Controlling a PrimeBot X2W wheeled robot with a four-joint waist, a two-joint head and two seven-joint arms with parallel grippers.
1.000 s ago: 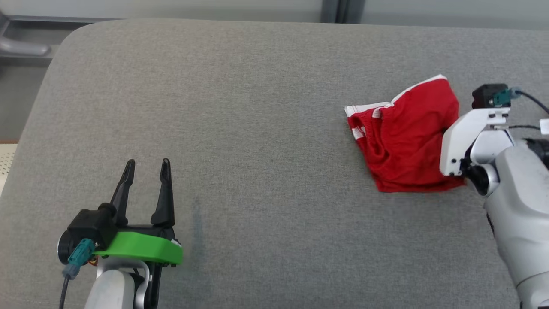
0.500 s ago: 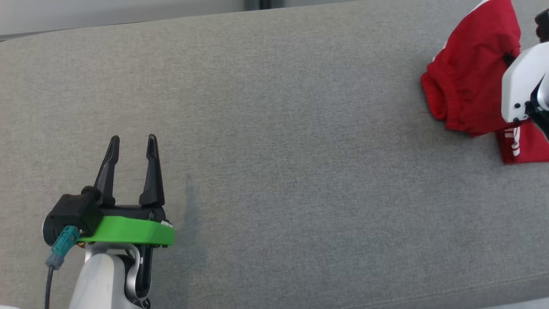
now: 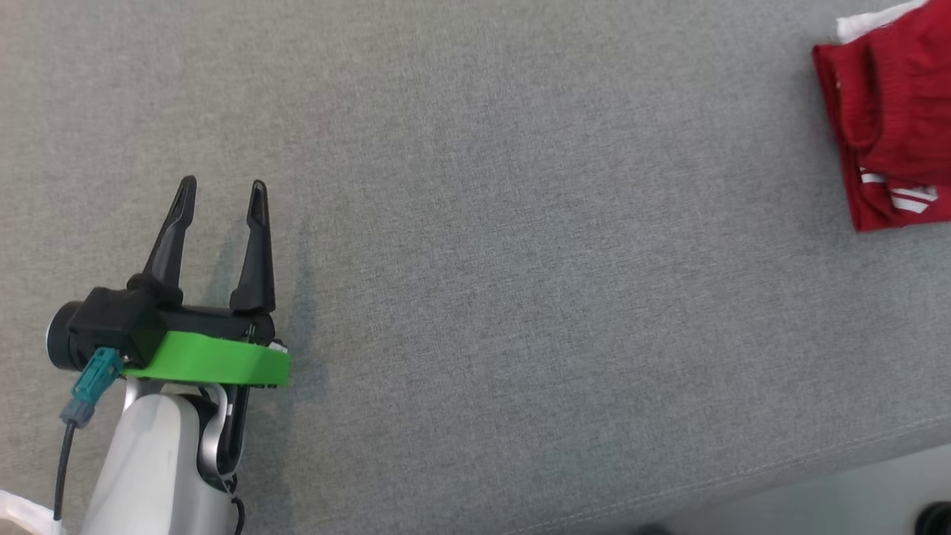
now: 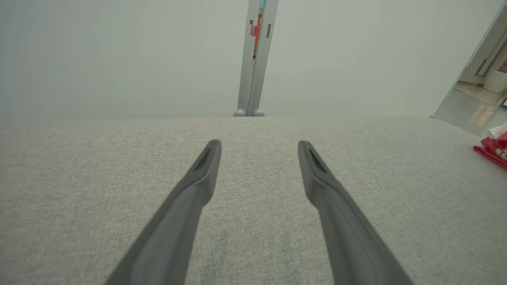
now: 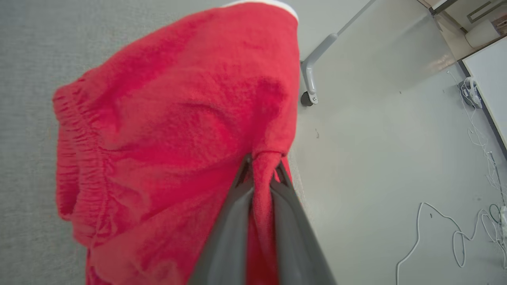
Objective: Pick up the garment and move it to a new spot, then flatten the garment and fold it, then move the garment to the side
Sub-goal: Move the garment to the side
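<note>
The garment (image 3: 895, 126) is red cloth with white trim and stripes, bunched at the far right edge of the head view. Seen from the right wrist, my right gripper (image 5: 262, 164) is shut on a pinch of the red garment (image 5: 178, 130), which hangs lifted over the grey surface. My left gripper (image 3: 220, 192) rests at the lower left of the grey cushion, open, with nothing between its fingers (image 4: 206, 170). From the left wrist, a corner of the garment (image 4: 493, 150) shows at the far right.
The grey fabric surface (image 3: 520, 260) spreads wide between the two grippers; its front edge (image 3: 780, 483) runs along the lower right. Beyond its side lie the pale floor (image 5: 376, 158), a wheeled metal leg (image 5: 311, 85) and loose white cables (image 5: 455, 233).
The head camera has swung, so the whole picture shifted. The garment went from lying on the surface, pinched in my right gripper, to hanging bunched and lifted in it. My left gripper stays open.
</note>
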